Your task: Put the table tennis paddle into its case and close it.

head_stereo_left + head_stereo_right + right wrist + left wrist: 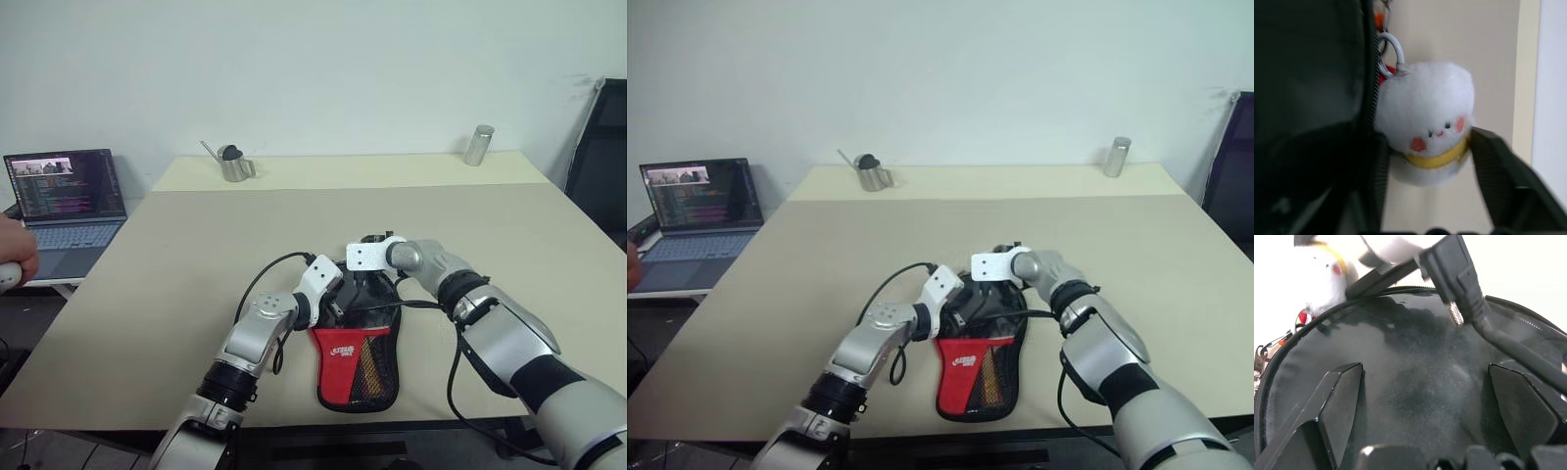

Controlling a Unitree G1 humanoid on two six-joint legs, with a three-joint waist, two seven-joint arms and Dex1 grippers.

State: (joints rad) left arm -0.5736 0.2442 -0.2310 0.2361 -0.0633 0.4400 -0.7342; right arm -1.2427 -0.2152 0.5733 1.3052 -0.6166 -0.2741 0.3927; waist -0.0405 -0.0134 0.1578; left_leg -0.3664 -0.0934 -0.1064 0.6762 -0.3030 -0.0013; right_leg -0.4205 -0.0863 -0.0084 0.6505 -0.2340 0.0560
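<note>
The case (345,354) lies flat near the table's front edge, with its red panel and black mesh pocket toward me and its round black part farther away. The paddle is hidden. My left gripper (1425,377) is open, its two fingers spread just above the round black fabric. A white plush charm (1425,129) with a yellow scarf hangs by a metal ring from the case's zip at the far rim. My right gripper (1425,147) is closing its fingers from both sides of this charm. Both grippers meet over the case's round part (364,284).
The beige table (196,245) stretches far back. On its far edge stand a metal pitcher (233,164) and a metal cylinder (479,144). An open laptop (69,196) sits at the left, with a person's hand (15,257) beside it. A black chair (602,157) stands at the right.
</note>
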